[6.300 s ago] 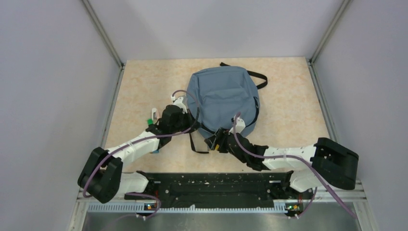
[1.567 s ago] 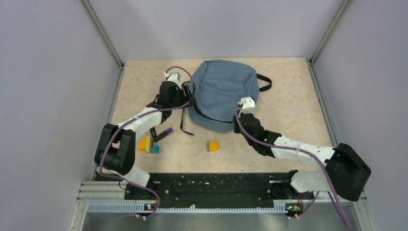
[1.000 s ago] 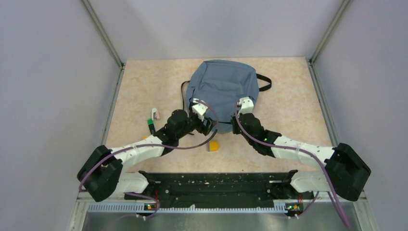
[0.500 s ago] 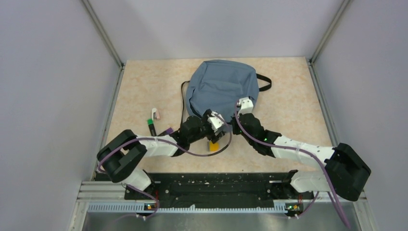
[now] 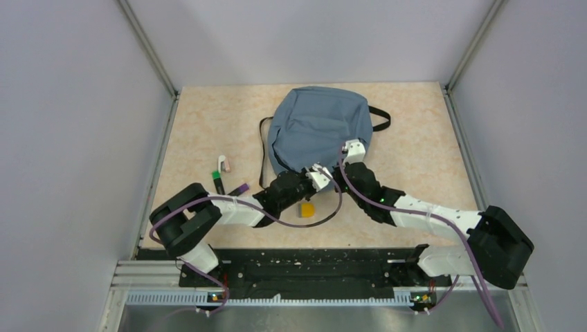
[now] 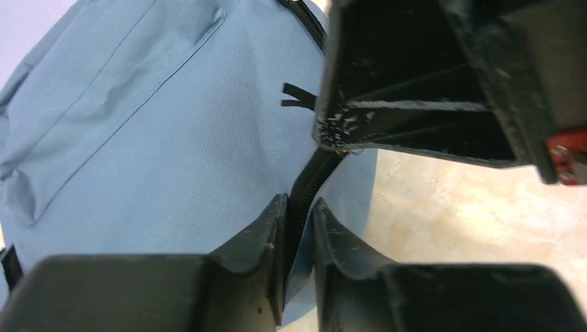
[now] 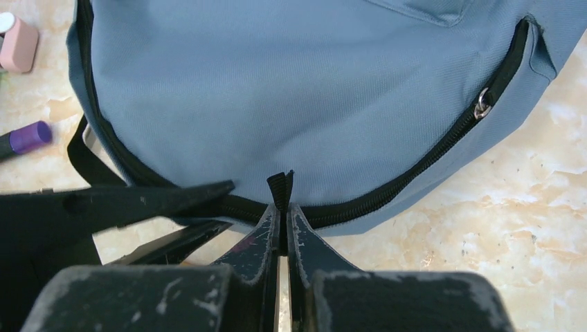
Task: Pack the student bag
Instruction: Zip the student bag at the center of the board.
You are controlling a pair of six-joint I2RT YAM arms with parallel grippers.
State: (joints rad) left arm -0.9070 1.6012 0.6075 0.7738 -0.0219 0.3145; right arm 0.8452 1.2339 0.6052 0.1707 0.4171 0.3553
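Note:
The student bag (image 5: pixel 315 131) lies flat at the middle of the table, blue-grey, its black zip (image 7: pixel 429 159) running along the near edge. My right gripper (image 7: pixel 280 207) is shut on a small black fabric tab (image 7: pixel 280 185) at that edge. Just left of it, my left gripper (image 6: pixel 297 204) has closed on the zip seam (image 6: pixel 308 176) and a fold of blue cloth. From above, the left gripper (image 5: pixel 320 173) and the right gripper (image 5: pixel 341 168) sit almost touching at the bag's near rim. A metal zip pull (image 7: pixel 482 104) rests further right.
A yellow and orange block (image 5: pixel 305 209) lies just under the left arm. A green marker (image 5: pixel 218 183), a purple marker (image 5: pixel 239 189) and a pink eraser (image 5: pixel 223 163) lie left of the bag. Black straps (image 5: pixel 377 117) trail from the bag's far right and left sides.
My left arm has swung rightwards to the bag's near edge beside the right gripper, and its jaws have closed on the zip seam. The right gripper has closed on the black tab.

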